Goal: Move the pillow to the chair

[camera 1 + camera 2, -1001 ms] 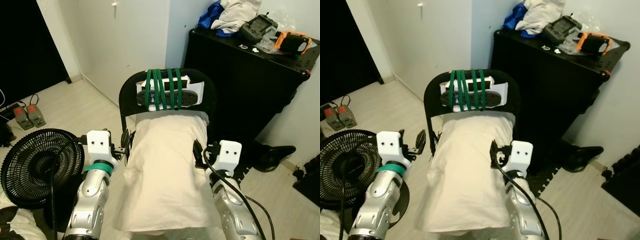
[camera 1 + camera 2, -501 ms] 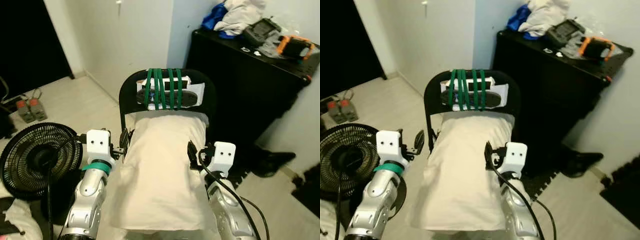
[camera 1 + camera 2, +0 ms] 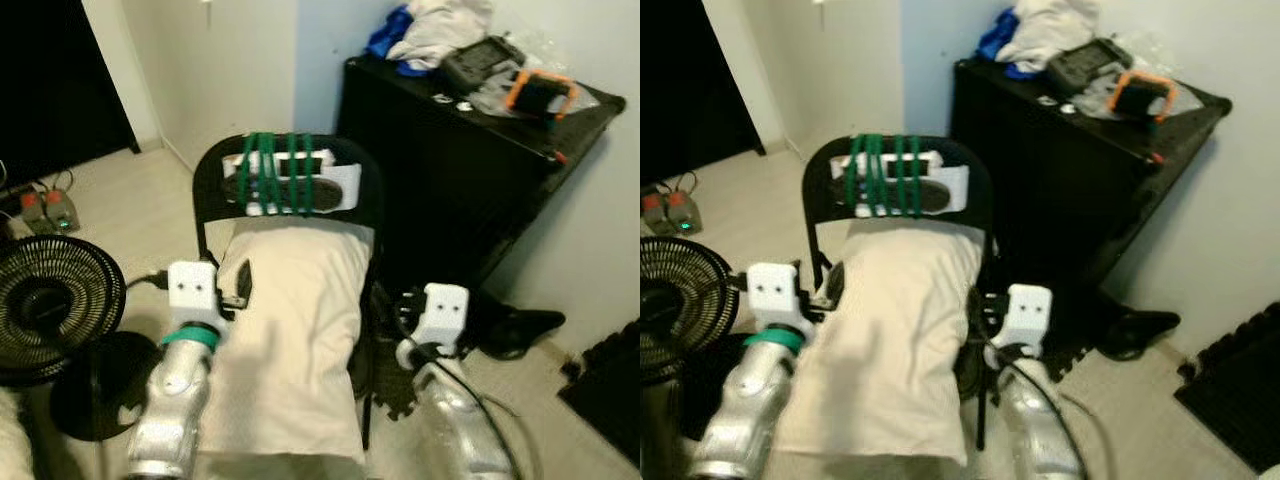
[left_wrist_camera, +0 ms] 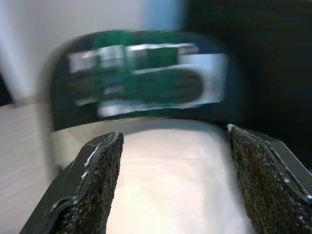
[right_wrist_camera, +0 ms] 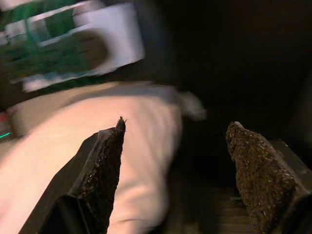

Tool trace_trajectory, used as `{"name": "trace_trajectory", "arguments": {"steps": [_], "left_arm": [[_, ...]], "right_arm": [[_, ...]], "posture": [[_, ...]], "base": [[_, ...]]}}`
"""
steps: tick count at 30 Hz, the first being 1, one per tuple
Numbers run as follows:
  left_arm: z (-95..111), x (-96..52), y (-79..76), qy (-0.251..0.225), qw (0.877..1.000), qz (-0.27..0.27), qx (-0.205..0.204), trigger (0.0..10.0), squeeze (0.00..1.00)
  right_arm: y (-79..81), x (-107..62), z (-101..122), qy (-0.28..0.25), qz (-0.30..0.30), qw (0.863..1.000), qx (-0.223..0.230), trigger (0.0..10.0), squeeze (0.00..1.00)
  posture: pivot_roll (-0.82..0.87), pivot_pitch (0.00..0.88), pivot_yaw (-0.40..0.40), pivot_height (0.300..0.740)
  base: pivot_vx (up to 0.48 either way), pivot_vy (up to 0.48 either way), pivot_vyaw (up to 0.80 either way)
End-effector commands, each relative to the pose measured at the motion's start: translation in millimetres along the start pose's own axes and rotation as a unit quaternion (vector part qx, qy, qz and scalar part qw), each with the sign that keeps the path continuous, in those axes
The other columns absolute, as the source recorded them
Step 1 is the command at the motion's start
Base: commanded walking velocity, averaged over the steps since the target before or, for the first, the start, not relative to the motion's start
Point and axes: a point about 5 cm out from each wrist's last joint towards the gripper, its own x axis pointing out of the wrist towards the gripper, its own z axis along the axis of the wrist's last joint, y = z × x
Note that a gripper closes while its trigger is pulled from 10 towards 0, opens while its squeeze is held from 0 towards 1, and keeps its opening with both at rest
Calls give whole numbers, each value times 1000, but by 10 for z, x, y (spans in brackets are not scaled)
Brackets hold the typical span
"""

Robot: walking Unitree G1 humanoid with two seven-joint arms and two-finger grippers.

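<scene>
Pillow (image 3: 290,330), soft white, on black chair (image 3: 205,185), left gripper (image 4: 170,185) and right gripper (image 5: 175,180) spread wide, empty.

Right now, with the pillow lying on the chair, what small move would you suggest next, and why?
Probably draw both arms back: the pillow already rests on the chair, and the left gripper and right gripper are open, holding nothing.
</scene>
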Motion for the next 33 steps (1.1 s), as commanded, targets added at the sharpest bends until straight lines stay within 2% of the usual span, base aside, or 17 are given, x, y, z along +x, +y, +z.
{"name": "trace_trajectory", "arguments": {"steps": [1, 6, 9, 18, 33], "left_arm": [[-22, -19, 75, 9, 1000, 13, 1, 10000, 0], [-19, -17, 82, 10, 1000, 15, -5, 10000, 0], [-77, -17, 137, 34, 999, 32, -27, 10000, 0], [-89, -32, 184, 39, 998, 39, -29, 10000, 0], [-123, -28, 124, 38, 999, 23, -2, 10000, 0]], "right_arm": [[53, -13, -46, 10, 4, 1000, 9, 10000, 0], [51, -10, -45, 10, 4, 1000, 9, 10000, 0], [52, -9, -43, 10, 3, 1000, 9, 10000, 0], [52, -14, -51, 12, 4, 1000, 9, 10000, 0], [37, -16, -81, 16, -1, 1000, 2, 10000, 0]], "posture": [[11, 0, 53, 740], [10, 0, 54, 740], [9, 0, 56, 740], [11, 0, 56, 740], [4, 0, 62, 740]], "base": [[0, -480, 0], [0, -480, 0], [0, 0, 0], [0, 475, 0], [0, 0, 0]]}}
